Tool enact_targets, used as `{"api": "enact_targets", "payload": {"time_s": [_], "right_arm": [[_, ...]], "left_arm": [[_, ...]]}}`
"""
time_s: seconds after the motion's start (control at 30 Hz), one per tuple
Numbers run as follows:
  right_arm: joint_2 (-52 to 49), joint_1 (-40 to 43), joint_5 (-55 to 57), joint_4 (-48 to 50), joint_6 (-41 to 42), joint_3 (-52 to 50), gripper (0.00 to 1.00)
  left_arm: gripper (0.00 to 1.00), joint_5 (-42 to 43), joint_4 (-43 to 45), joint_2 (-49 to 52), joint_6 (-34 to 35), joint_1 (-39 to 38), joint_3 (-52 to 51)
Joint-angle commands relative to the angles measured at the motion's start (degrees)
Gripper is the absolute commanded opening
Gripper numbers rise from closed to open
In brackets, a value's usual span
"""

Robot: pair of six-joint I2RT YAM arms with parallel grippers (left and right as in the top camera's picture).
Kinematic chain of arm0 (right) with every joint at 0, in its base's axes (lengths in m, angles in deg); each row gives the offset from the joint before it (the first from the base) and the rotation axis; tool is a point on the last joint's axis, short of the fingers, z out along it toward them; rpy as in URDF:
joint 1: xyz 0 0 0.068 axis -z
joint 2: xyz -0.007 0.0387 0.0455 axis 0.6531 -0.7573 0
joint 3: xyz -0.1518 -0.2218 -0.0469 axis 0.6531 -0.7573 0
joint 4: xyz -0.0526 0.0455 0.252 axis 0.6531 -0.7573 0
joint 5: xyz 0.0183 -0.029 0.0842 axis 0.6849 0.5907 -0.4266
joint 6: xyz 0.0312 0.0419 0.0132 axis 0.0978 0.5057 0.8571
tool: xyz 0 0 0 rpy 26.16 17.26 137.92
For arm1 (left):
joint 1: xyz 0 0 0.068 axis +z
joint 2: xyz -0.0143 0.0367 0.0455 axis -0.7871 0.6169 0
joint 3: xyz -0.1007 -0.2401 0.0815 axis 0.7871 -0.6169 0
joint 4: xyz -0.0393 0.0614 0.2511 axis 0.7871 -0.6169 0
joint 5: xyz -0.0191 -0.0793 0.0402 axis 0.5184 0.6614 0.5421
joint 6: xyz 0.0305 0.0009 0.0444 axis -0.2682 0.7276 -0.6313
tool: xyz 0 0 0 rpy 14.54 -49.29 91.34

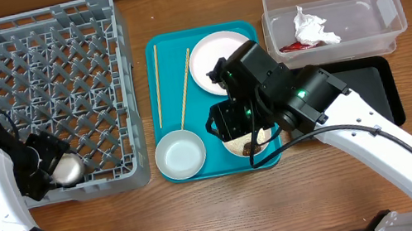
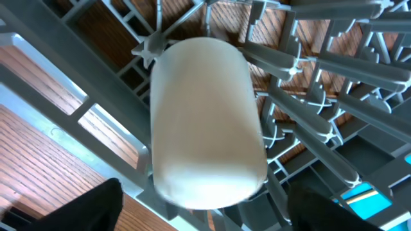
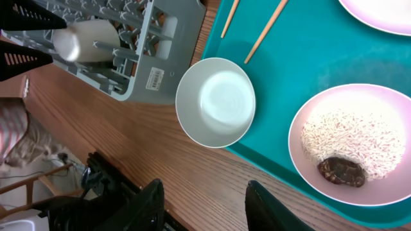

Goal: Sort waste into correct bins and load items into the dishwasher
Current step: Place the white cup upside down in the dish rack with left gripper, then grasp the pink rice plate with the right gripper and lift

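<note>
A small white cup (image 2: 205, 122) lies on its side on the grey dish rack's lattice (image 1: 32, 77), near its front right corner (image 1: 70, 168). My left gripper (image 2: 205, 219) is open, its fingers on either side of the cup without touching it. My right gripper (image 3: 209, 205) is open and empty over the teal tray. On that tray are a pale grey bowl (image 3: 215, 102), a white bowl of rice grains (image 3: 353, 138) with a brown lump (image 3: 340, 170), a white plate (image 1: 213, 60) and two chopsticks (image 1: 185, 89). A white napkin (image 1: 313, 26) and a red wrapper (image 1: 293, 47) lie in the clear tub (image 1: 386, 14).
The teal tray (image 1: 242, 30) sits between the rack and the bins. The shallow black tray (image 1: 374, 91) lies in front of the clear tub, partly under my right arm. The teal tray is below my right gripper.
</note>
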Motion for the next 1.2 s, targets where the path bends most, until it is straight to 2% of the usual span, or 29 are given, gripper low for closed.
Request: {"api": "enact_targets", "payload": {"time_s": [0.0,0.17,0.43,0.6,0.7,0.83,0.97,1.17], "right_arm": [[0.26,-0.15,-0.09,0.37,0.28,0.94,0.42],[0.26,-0.15,0.24,0.63,0.04,0.94,0.42],[0.26,-0.15,5.20,3.23,0.46,0.94,0.42],[-0.09,-0.15,11.89,2.25,12.07,0.81,0.42],[-1.49,-0.17,12.00,3.02,12.28,0.13,0.42],[-4.33,-0.26,11.96,3.06,12.31,-1.05,0.42],[-8.11,-0.28,9.79,2.69,14.93,-1.07,0.41],[-16.24,-0.63,10.16,2.89,16.61,-1.07,0.41]], "left_arm": [[0.85,1.51,-0.15,0.02,0.09,-0.02,0.20],[0.83,7.34,-4.39,0.02,-3.43,-0.04,6.80],[0.75,11.96,-13.79,-3.85,-15.89,-5.68,23.56],[0.78,12.41,-13.94,-10.67,-19.69,-15.21,23.87],[0.77,14.78,-13.90,-13.57,-24.61,-21.31,23.85],[0.75,9.57,-14.67,-16.06,-23.50,-27.82,23.30],[0.74,7.10,-15.34,-16.52,-21.29,-30.97,20.94],[0.74,14.43,-12.70,-16.48,-24.98,-31.71,14.84]]}}
